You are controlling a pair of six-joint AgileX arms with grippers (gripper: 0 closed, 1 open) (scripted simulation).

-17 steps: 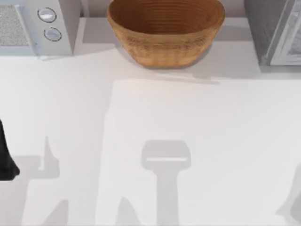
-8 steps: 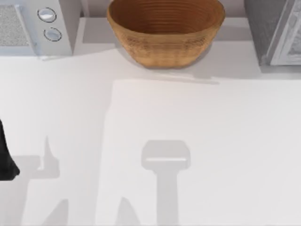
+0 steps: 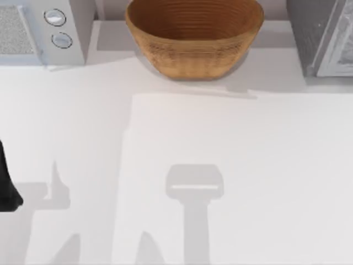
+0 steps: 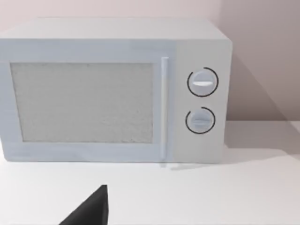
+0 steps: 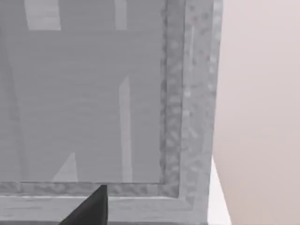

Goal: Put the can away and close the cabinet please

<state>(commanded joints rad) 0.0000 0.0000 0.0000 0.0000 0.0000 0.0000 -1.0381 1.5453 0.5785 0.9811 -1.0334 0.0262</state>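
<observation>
The can is out of view. The grey cabinet [image 3: 317,38] stands at the table's back right corner, and its light door frame [image 3: 333,49] runs at a slant in the top view. In the right wrist view the cabinet's grey panel [image 5: 84,93] with a speckled frame [image 5: 187,103] is very close, and a dark part of my right gripper [image 5: 93,208] sits just before it. My left arm [image 3: 6,185] is parked at the table's left edge. A dark part of my left gripper [image 4: 91,211] points toward the microwave.
A white microwave [image 3: 44,30] [image 4: 112,91] with two round knobs stands at the back left, its door shut. A large wicker bowl [image 3: 194,36] sits at the back middle. The white tabletop [image 3: 220,138] spreads in front of them.
A faint shadow at the table's lower right edge has left the top view. The left arm has not moved.
</observation>
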